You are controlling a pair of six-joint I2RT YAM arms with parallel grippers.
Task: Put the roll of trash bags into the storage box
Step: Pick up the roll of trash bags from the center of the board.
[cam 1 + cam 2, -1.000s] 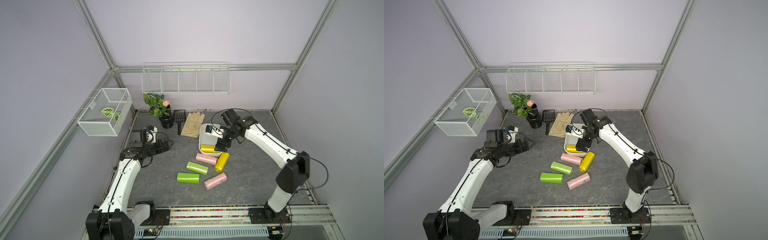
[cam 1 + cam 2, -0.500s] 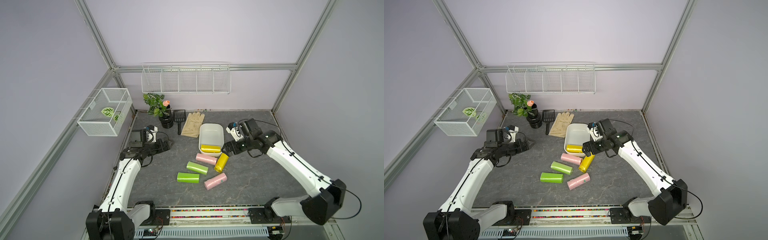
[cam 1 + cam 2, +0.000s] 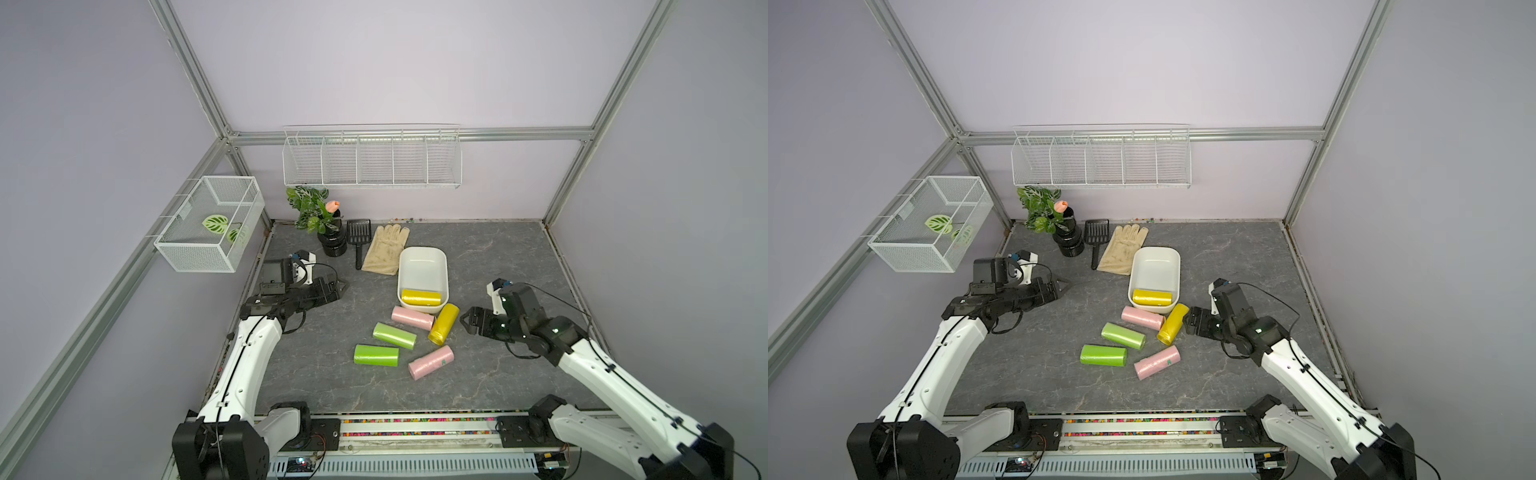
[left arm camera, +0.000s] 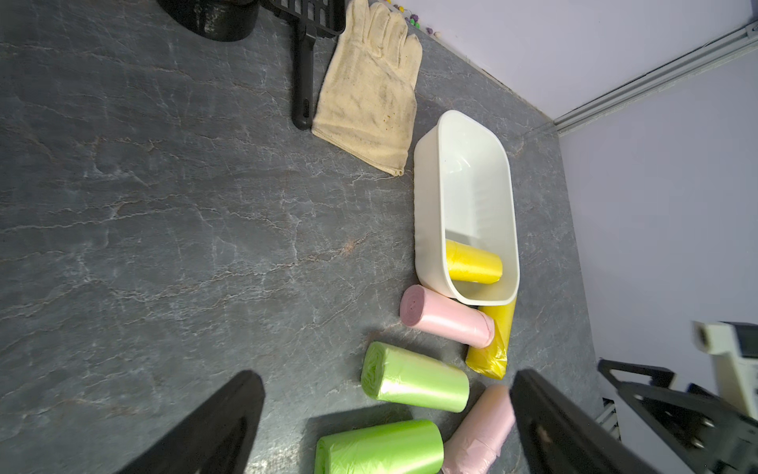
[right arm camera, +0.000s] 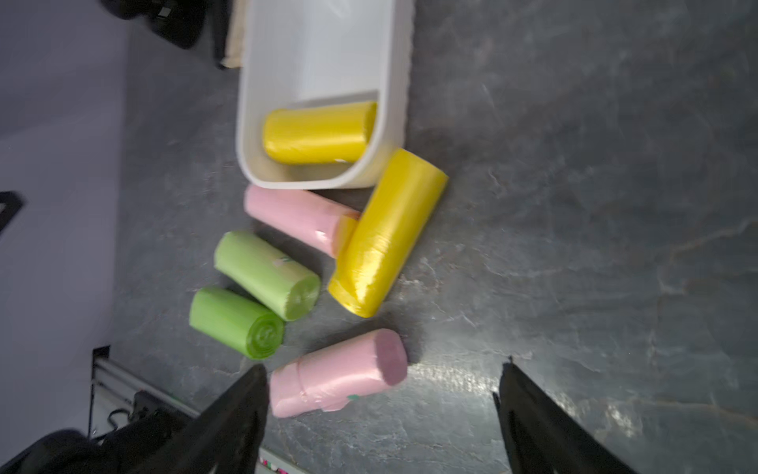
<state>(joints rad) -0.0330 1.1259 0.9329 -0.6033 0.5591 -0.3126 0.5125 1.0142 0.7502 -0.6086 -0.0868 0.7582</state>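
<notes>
One yellow roll of trash bags [image 3: 420, 296] lies in the white plastic storage box [image 3: 422, 268], apart from the empty, wide-spread right gripper [image 3: 465, 325].

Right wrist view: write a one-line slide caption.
One yellow roll lies in the storage box; five more rolls wait on the tabletop before the open right gripper.

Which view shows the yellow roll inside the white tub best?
Right wrist view: the yellow roll is largest there, lying across one end of the storage box, though slightly blurred. Left wrist view shows it smaller, partly behind the rim; in both top views the roll is tiny.
</notes>
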